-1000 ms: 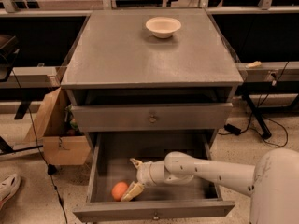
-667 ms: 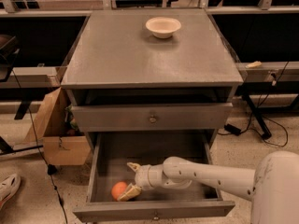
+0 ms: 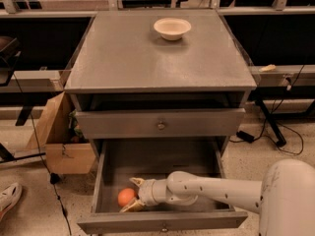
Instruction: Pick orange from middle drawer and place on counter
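Orange, one, in middle drawer; hand spread wide around it; one bowl on counter.

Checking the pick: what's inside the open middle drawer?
The orange lies front left, the open gripper straddling its right side. The arm hides the drawer floor beneath it.

Matte counter, smooth orange — matte end effector beside it

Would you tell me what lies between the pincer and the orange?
Nothing: in the camera view the open pincer flanks the orange, one fingertip on each side, inside the middle drawer.
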`<state>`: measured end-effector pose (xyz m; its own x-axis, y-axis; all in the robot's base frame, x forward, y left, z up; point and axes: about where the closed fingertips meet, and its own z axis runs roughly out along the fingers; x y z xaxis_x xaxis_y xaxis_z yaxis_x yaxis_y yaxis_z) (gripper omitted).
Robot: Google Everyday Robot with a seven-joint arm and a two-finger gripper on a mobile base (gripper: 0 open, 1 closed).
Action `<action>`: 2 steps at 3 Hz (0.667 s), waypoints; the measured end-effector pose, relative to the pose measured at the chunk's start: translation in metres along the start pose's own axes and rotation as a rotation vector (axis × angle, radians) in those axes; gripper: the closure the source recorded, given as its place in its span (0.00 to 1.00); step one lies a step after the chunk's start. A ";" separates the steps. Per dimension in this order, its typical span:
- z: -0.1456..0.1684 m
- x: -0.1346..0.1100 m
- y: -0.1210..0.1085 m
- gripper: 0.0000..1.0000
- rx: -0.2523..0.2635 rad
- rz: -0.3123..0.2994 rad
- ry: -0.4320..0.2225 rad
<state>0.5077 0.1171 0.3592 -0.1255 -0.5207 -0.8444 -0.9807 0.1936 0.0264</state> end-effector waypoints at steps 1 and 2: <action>0.004 0.002 0.003 0.35 -0.009 -0.003 -0.008; 0.006 0.000 0.003 0.58 -0.010 -0.010 -0.025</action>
<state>0.5057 0.1230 0.3561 -0.1121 -0.5012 -0.8580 -0.9834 0.1797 0.0235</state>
